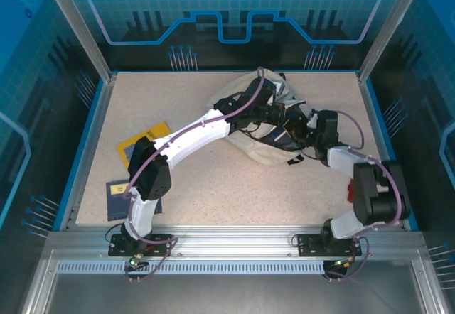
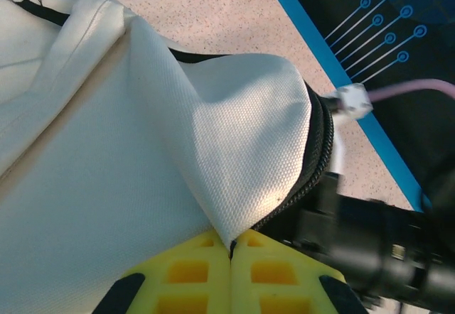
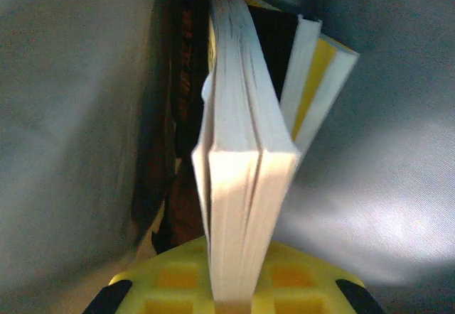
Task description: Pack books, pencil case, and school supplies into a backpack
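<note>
At the bag's opening, the left gripper (image 2: 230, 248) is closed, pinching a fold of the cream backpack (image 2: 106, 207) just beside its dark zipper (image 2: 318, 150). Inside the bag, the right gripper (image 3: 234, 296) clamps the page edge of a book (image 3: 245, 165). Just behind it stand other books (image 3: 323, 79), one with a yellow cover. Orange print on a dark spine is too blurred to read. Close together on the speckled table (image 1: 249, 193) lie a yellow book (image 1: 146, 138) and a dark book (image 1: 117, 190), both partly hidden by the left arm (image 1: 192, 136).

Speckled beige tabletop (image 1: 234, 193) edged in blue, inside an aluminium frame (image 1: 234, 243)
</note>
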`<control>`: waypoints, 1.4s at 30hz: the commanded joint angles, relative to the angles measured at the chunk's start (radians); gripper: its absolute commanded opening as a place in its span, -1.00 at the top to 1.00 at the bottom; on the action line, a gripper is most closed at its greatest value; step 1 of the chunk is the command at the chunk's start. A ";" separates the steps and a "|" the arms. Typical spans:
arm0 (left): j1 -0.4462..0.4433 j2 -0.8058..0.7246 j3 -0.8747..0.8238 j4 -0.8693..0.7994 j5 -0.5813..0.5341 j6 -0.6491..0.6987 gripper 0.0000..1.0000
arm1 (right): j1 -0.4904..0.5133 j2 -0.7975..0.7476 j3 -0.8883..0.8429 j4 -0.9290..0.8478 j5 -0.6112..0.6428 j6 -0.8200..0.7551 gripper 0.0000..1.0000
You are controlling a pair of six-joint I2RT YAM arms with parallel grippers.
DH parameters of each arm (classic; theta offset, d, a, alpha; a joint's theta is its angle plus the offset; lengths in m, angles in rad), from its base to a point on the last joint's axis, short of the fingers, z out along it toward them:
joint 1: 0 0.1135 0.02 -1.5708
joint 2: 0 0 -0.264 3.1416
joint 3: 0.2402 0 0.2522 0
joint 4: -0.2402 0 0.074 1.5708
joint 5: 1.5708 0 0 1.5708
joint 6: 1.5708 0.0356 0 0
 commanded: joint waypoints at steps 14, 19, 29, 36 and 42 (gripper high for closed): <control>0.021 -0.114 -0.048 0.079 0.030 -0.050 0.94 | 0.105 0.307 0.238 0.108 0.091 0.136 -0.19; 0.026 -0.114 -0.051 0.071 0.044 -0.042 0.92 | 0.075 0.157 0.110 0.027 0.106 0.081 -0.34; 0.038 -0.123 -0.114 0.070 0.065 -0.059 0.68 | 0.006 -0.227 -0.075 -0.353 0.259 -0.070 -0.25; 0.115 -0.210 -0.291 0.078 0.109 -0.097 -0.45 | 0.008 -0.519 -0.004 -0.953 0.676 -0.282 -0.36; 0.264 -0.276 -0.465 0.005 -0.031 -0.158 -0.74 | 0.012 -0.607 0.047 -1.073 0.665 -0.421 -0.70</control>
